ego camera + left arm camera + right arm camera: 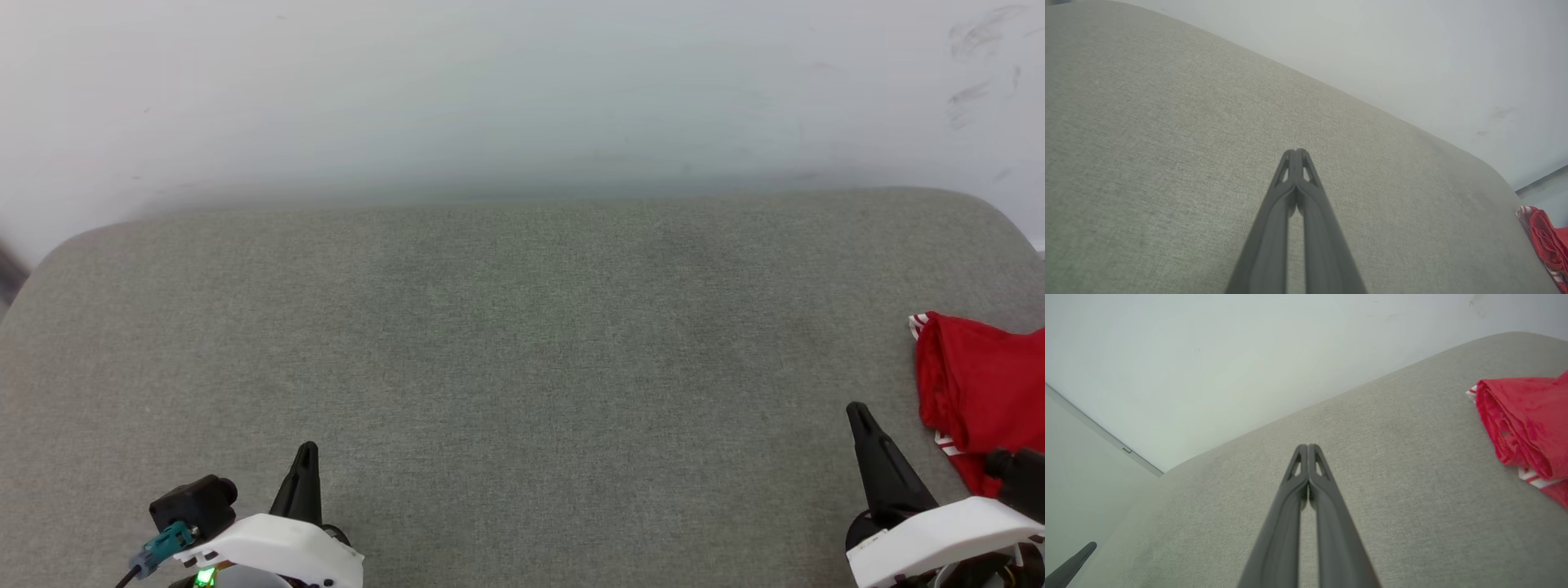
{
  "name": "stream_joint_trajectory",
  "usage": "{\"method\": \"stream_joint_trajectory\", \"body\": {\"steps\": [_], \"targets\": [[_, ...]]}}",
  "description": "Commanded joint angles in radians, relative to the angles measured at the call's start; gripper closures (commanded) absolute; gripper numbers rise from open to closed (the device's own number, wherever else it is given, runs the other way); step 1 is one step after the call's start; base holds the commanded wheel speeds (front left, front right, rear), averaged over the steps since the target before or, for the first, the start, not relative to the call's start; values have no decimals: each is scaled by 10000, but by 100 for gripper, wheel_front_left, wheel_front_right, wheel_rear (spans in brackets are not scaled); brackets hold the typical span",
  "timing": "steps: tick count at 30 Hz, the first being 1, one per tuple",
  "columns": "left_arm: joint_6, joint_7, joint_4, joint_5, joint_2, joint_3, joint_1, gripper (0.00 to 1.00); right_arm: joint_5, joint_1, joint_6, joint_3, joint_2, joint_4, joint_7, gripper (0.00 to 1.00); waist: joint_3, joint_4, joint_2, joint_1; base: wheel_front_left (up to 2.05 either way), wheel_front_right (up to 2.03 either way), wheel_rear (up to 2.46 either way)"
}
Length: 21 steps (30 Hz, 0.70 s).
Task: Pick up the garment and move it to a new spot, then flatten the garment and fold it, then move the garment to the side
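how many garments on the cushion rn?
1. The red garment lies at the grey cushion's right edge, beside the right claw; it's partly out of frame, so more could be hidden.

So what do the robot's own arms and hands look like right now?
The left hand and right hand each have two long, dark grey tapering fingers with slotted cut-outs near the tips, rising from a glossy white wrist shell. The left wrist also carries a black block with a teal plug on a dark cable, plus a green light.
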Motion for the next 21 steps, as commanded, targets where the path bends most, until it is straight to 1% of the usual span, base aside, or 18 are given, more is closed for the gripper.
{"method": "stream_joint_trajectory", "body": {"steps": [1, 21], "targets": [[-102, 49, -91, -239, 0, 176, -274, 100, 342, -342, -1, -39, -41, -66, -41, 100, 1, 3, 0, 0, 0, 0, 0], [-954, 759, 105, -2502, -550, 1176, -463, 100, 3258, -768, -1, -137, -53, 722, -25, 100, 23, 76, 0, 0, 0, 0, 0]]}}
